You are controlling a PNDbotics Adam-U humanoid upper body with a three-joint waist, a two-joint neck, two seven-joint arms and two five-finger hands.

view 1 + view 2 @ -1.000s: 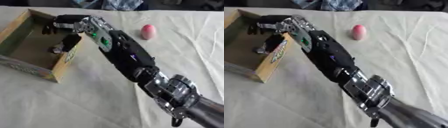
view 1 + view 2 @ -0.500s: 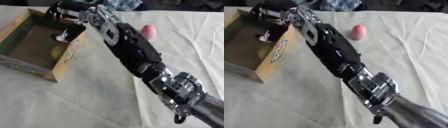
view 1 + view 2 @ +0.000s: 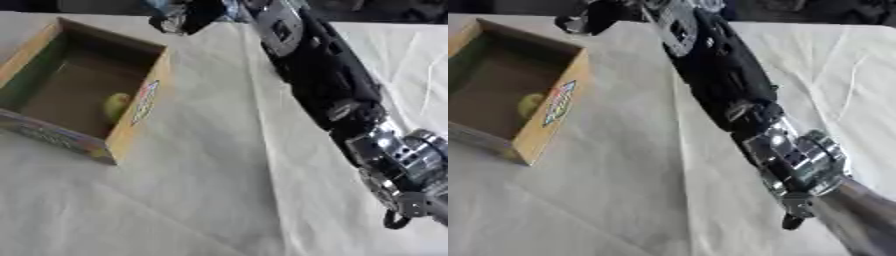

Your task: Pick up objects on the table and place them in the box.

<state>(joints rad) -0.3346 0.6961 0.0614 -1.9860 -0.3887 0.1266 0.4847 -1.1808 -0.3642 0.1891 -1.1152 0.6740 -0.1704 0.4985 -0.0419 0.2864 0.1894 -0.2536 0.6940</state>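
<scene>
While yellow object (image 3: 115,105) lies in box (image 3: 138,107) — right hand (image 3: 179,16) above, apart

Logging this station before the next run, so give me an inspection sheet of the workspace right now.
Surface: table under a creased pale cloth.
Job's things: open box at left, a yellowish object inside.
Clutter: nothing seen.
Robot hands: right robot hand at the top edge past the box's far corner, its fingers blurred; left not in view.
Cables: thin white line on the cloth at right, possibly a cord.
Surroundings: dark, indistinct shapes beyond the far edge.
</scene>
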